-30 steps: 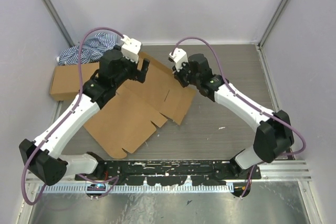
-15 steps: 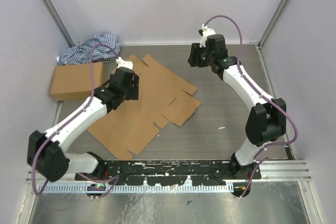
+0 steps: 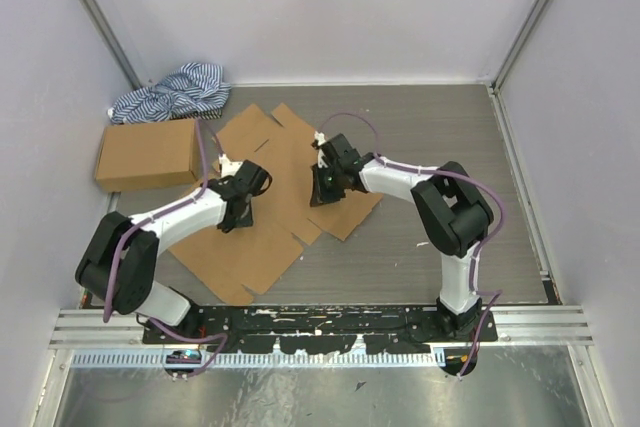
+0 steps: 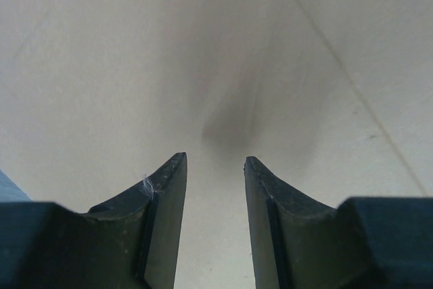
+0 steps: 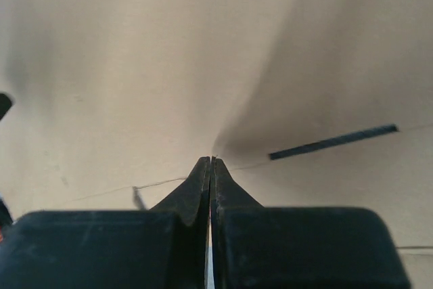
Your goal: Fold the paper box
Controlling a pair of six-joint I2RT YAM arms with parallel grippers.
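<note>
Both tips sit low on the paper box [image 3: 290, 162], flat on the table [image 3: 430, 147] between my arms, left gripper [image 4: 215, 160] parted, right gripper [image 5: 212, 159] pinched together empty; I judge the first crease is in hand, next needing one panel pinned while a flap lifts.

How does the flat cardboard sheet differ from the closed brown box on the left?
The paper box lies flat and unfolded, flaps spread; the ready-made box is closed into a block. The paper box covers a far wider area than the ready-made box. Both are plain brown cardboard.
</note>
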